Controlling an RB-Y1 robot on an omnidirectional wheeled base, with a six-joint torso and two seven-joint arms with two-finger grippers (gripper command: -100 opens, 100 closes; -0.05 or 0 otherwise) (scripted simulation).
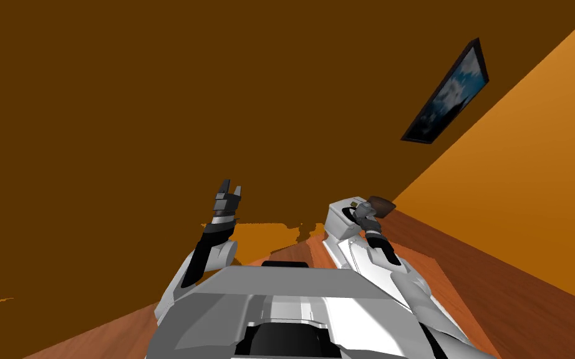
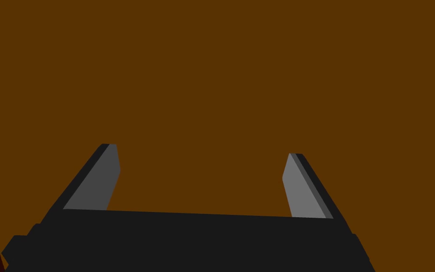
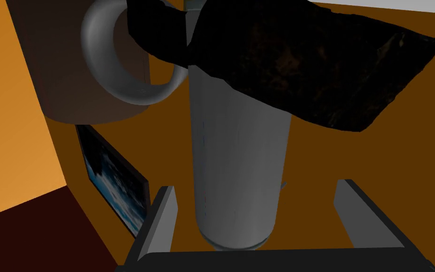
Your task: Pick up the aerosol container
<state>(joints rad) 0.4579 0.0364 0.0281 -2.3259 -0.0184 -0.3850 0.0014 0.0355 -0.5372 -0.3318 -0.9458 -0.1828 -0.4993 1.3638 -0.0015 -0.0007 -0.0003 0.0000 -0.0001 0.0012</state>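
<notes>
Right gripper (image 3: 255,186) is open and straddles the can (image 3: 235,156). The can is a grey cylinder between the fingers (image 3: 162,222), nearer one blade, with a gap on both sides. The mug (image 3: 117,66) crowds the can's far end, its handle ring overlapping the can's edge. A dark sheet (image 3: 315,61) crosses the same end; whether it touches the can is unclear. A framed picture (image 3: 112,182) hangs on the brown wall (image 3: 391,165) behind. Left gripper (image 2: 202,151) is open and empty, facing the wall, well apart from the right arm.
</notes>
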